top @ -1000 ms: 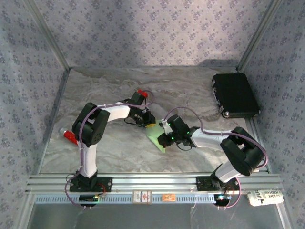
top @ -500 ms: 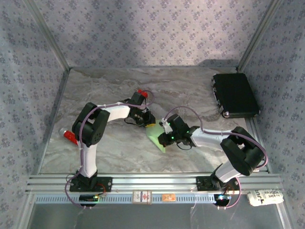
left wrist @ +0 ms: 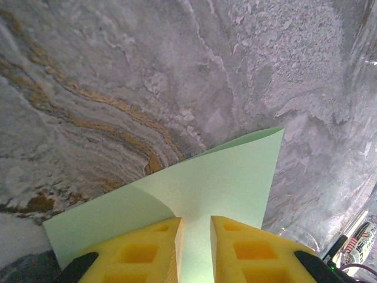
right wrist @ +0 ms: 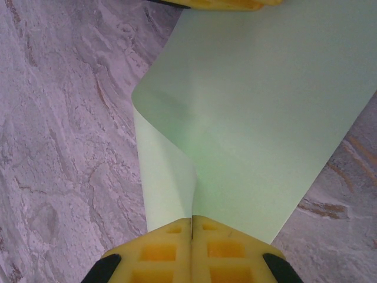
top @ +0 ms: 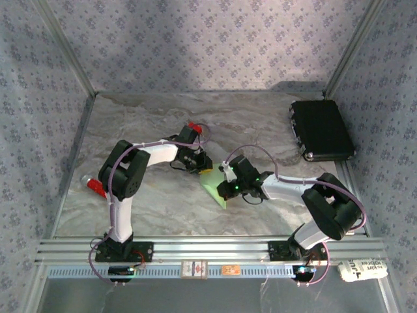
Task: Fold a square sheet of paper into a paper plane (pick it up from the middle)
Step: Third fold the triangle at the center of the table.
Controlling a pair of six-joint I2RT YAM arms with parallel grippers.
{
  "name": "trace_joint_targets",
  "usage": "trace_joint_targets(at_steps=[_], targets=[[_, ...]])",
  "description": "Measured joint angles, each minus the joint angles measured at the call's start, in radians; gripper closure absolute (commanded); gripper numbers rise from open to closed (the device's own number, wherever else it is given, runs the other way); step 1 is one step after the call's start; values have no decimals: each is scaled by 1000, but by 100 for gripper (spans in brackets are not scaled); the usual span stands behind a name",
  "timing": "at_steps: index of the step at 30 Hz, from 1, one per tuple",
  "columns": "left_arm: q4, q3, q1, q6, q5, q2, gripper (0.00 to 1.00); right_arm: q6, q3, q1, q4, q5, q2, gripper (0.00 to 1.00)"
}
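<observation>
Pinches with the right end effector, closed tight, a raised fold of the square sheet of paper; sets the left end effector, slightly apart, at its far edge, mid-desk. Probably handles light, limp, easily creased; suits edge grips.

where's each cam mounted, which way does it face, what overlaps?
Top external: above and behind, looking down on the table; left arm and right arm show.
Left wrist: on the left gripper, looking down at the square sheet of paper.
Right wrist: on the right gripper, shut on that sheet.
Shared: the sheet, in all three.
</observation>
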Motion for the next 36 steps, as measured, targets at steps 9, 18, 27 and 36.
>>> trace_joint_targets(at_steps=[9, 18, 27, 36], targets=[[0, 0, 0, 0, 0, 0, 80, -2, 15, -1, -5, 8, 10, 97], [0, 0, 0, 0, 0, 0, 80, -24, 54, -5, -29, 11, 50, 97], [0, 0, 0, 0, 0, 0, 80, -34, 58, -7, -40, 11, 50, 97], [0, 0, 0, 0, 0, 0, 80, -34, 58, -7, -40, 19, 57, 97]])
